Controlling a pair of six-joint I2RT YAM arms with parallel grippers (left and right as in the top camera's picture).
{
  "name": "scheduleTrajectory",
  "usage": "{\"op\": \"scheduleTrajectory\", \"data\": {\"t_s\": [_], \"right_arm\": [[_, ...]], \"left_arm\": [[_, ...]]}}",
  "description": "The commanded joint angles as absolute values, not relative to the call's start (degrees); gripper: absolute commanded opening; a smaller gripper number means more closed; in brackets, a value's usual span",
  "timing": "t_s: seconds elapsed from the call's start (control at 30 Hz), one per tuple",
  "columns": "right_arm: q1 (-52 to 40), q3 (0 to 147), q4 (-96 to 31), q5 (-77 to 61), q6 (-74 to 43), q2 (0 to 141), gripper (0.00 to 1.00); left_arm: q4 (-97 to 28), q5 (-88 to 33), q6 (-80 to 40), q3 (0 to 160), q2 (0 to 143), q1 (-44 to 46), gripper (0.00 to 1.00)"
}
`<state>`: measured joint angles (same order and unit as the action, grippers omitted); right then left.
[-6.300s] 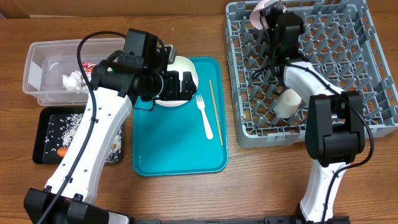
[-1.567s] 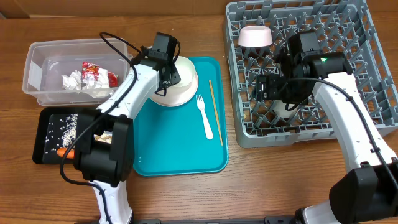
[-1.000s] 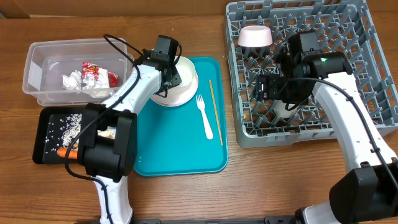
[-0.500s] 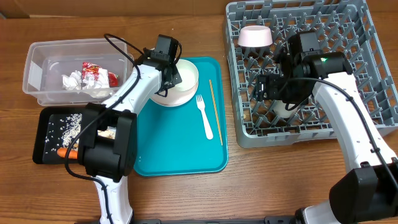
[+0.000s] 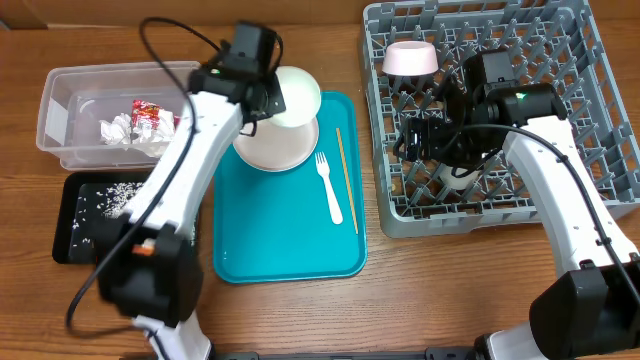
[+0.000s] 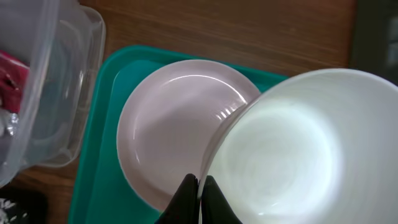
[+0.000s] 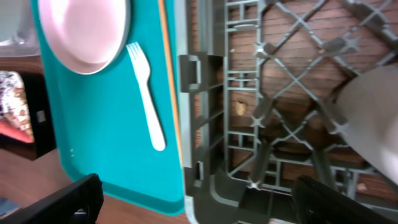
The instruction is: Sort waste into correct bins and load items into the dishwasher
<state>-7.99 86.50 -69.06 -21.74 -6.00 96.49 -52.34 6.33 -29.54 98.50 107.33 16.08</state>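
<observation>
Left gripper [image 6: 199,186] pinches the rim of the white bowl [image 6: 292,149] above the white plate [image 6: 165,130] on the teal tray [image 5: 290,245]; right gripper [image 7: 199,202] gapes wide over the dish rack [image 5: 590,120]

The brown wooden table [image 5: 300,320] carries four things directly: a clear tub [image 5: 52,120] at far left, a black tray [image 5: 62,215] just beside it and nearer the robot, a teal tray [image 5: 285,235] mid-table, and a grey dish rack [image 5: 610,130] at right.
</observation>
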Motion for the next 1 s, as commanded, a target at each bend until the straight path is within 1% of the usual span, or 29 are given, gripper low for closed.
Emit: {"op": "scheduleTrajectory", "data": {"t_s": [0.0,0.13,0.3,0.4,0.43,0.5,0.57,0.67,0.73,0.8,0.97], "right_arm": [[-8.3,86.6,-68.8,-24.3,-6.3,94.9,1.0],[-8.3,86.6,-68.5,-25.8,-6.2,94.9,1.0],[-8.3,86.6,-65.9,-37.2,-4.3,94.9,0.99],[-8.3,86.6,-63.2,-38.7,-4.5,94.9,0.89],[-8.3,86.6,-62.5,-38.7,-4.6,94.9,0.86],[-8.3,86.6,-61.2,-38.7,-4.5,94.9,0.85],[-8.3,86.6,-60.4,-38.7,-4.5,94.9,0.79],[-8.3,86.6,-59.8,-38.5,-4.6,94.9,0.64],[-8.3,86.6,-59.7,-37.4,-4.7,94.9,0.57],[-8.4,86.6,-59.7,-35.7,-4.8,94.9,0.55],[-10.0,86.6,-59.9,-31.8,-4.8,94.9,0.55]], "left_arm": [[-56.1,-0.2,-28.3,99.8,103.3,16.4,0.04],[-61.8,-4.3,-28.3,99.7,103.5,17.4,0.04],[-63.0,-4.0,-28.3,98.6,105.1,19.0,0.04],[-63.3,-4.6,-28.3,98.6,105.6,20.0,0.04],[-63.3,-5.0,-28.3,98.6,105.6,20.3,0.04],[-63.2,-6.0,-28.3,98.6,105.6,21.1,0.04],[-63.7,-5.7,-28.3,98.6,105.6,22.1,0.04],[-64.3,-4.3,-28.3,98.6,105.6,23.4,0.04],[-64.2,-4.3,-28.5,98.6,105.6,24.4,0.04],[-63.7,-4.3,-28.5,98.6,105.6,25.3,0.04],[-62.3,-4.0,-28.6,98.6,105.6,26.3,0.04]]}}
